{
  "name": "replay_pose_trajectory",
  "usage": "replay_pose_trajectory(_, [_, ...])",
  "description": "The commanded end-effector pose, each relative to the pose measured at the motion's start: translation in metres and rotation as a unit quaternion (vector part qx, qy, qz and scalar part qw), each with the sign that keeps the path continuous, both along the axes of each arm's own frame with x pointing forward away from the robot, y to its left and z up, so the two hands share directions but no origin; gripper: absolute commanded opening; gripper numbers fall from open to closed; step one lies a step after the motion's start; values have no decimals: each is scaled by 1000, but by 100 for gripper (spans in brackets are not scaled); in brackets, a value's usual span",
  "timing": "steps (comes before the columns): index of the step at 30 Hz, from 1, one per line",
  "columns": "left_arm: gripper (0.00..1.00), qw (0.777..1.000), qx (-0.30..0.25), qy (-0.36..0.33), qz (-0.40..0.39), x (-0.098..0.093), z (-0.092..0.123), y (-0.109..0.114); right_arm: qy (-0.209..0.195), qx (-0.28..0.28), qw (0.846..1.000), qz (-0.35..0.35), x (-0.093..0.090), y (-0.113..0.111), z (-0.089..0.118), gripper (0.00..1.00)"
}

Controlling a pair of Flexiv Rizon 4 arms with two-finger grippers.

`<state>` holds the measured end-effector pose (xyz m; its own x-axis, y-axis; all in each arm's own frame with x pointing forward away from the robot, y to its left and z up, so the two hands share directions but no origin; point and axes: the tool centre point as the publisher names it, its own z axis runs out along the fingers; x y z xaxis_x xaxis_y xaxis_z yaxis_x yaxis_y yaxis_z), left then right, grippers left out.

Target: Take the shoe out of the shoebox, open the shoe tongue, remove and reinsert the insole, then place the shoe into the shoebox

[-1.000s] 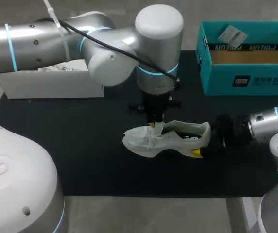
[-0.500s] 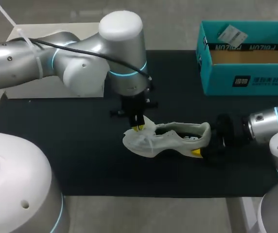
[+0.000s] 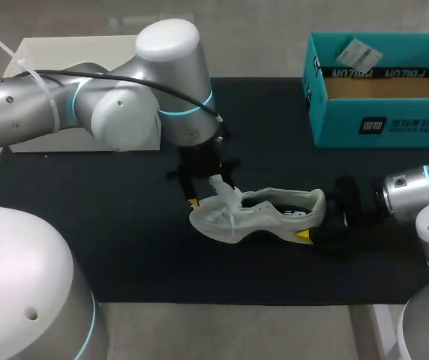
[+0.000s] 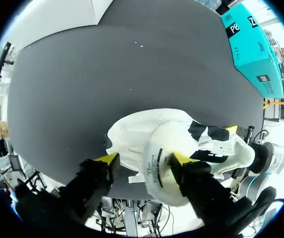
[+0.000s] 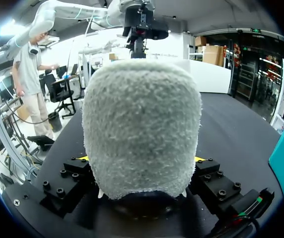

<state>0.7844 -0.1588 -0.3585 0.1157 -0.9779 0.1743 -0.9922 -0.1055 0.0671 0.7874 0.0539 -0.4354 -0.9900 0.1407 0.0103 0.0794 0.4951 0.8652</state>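
Shoe: white, out of the shoebox, lying on the black mat that covers the bench, well apart from the shoebox on its robot side and offset toward the left arm's side, with the heel end the nearer to the shoebox. Shoebox: teal, open, upright at the mat's far edge, with a white card resting against its back wall. Left gripper: positioned over the toe end, the end farthest from the shoebox. Its fingers are spread wide. The tongue stands raised between them, close against one finger and clear of the other, so nothing is pinched. Right gripper: low over the mat at the heel, on the shoebox side of the shoe. Its fingers bear on the heel from both sides, pinching it, and the fleecy heel collar fills the right wrist view. A white box sits at the mat's far edge, well apart from the shoebox beyond the left arm.
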Motion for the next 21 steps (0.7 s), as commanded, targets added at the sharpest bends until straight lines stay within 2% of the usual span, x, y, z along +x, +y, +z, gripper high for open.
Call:
replay_pose_trajectory(1, [100, 999, -20, -17, -47, 2, 19, 3, -1, -1, 1000, -1, 1, 2, -4, 0])
replay_pose_trajectory(7, [100, 982, -35, -55, -176, 9, 54, -8, -1, -1, 1000, -1, 1, 2, -4, 0])
replay_pose_trajectory(10, [100, 951, -29, -58, -302, 14, 64, -18, -1, -1, 1000, -1, 1, 2, -4, 0])
replay_pose_trajectory(13, [100, 873, -26, -54, -485, 10, 72, -34, -1, -1, 1000, -1, 1, 2, -4, 0])
replay_pose_trajectory(15, [100, 786, -8, -71, -614, 0, 80, -44, -1, -1, 1000, -1, 1, 2, -4, 0])
replay_pose_trajectory(17, [100, 706, 21, -96, -701, -7, 87, -50, -1, -1, 1000, -1, 1, 2, -4, 0])
replay_pose_trajectory(21, [100, 658, 47, -120, -742, -13, 104, -53, -1, -1, 1000, -1, 1, 2, -4, 0])
